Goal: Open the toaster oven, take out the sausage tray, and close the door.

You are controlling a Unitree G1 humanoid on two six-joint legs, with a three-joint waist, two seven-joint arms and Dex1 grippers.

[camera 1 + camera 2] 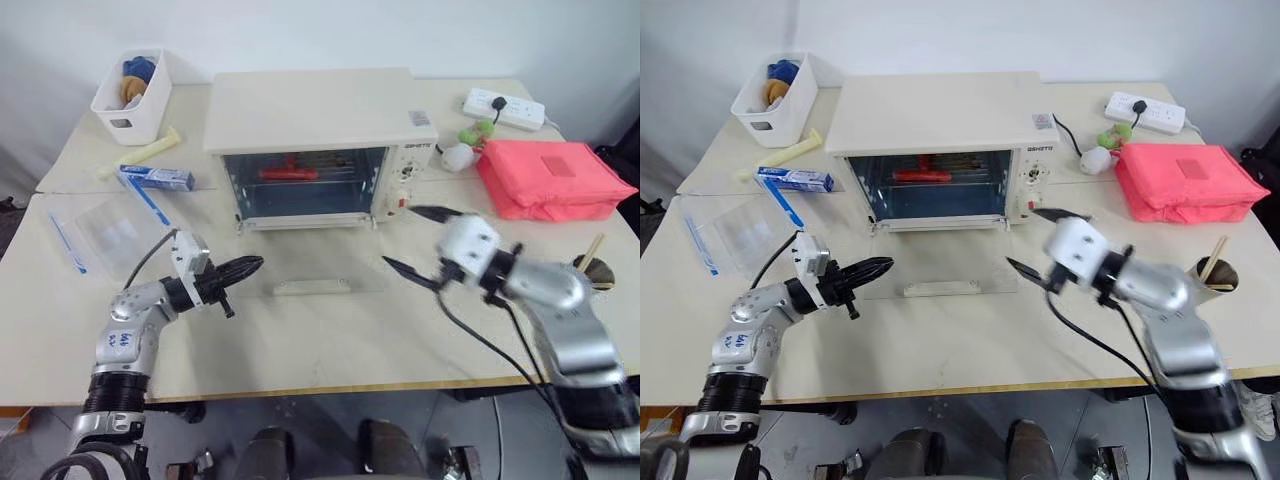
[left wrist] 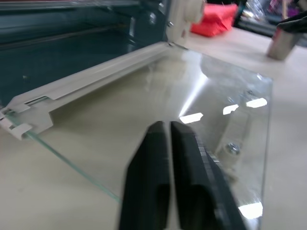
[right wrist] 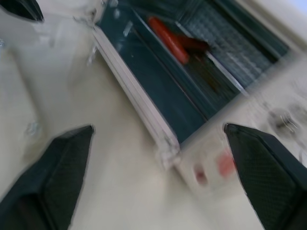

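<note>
The cream toaster oven (image 1: 310, 110) stands at the table's middle back with its glass door (image 1: 310, 255) folded down flat onto the table, its bar handle (image 1: 312, 287) nearest me. Inside, red sausages (image 1: 290, 173) lie on the sausage tray (image 3: 211, 72) on the rack. My left gripper (image 1: 255, 265) points level at the door's left edge; its fingers (image 2: 192, 158) stand almost together with nothing between them. My right gripper (image 1: 401, 237) hovers wide open in front of the oven's right corner, beside the knobs, holding nothing.
A white bin (image 1: 133, 97) sits at the back left, with a blue box (image 1: 155, 178) and a plastic bag (image 1: 105, 232) nearer. A red bag (image 1: 552, 178), a power strip (image 1: 505, 108) and a cup (image 1: 595, 268) are on the right.
</note>
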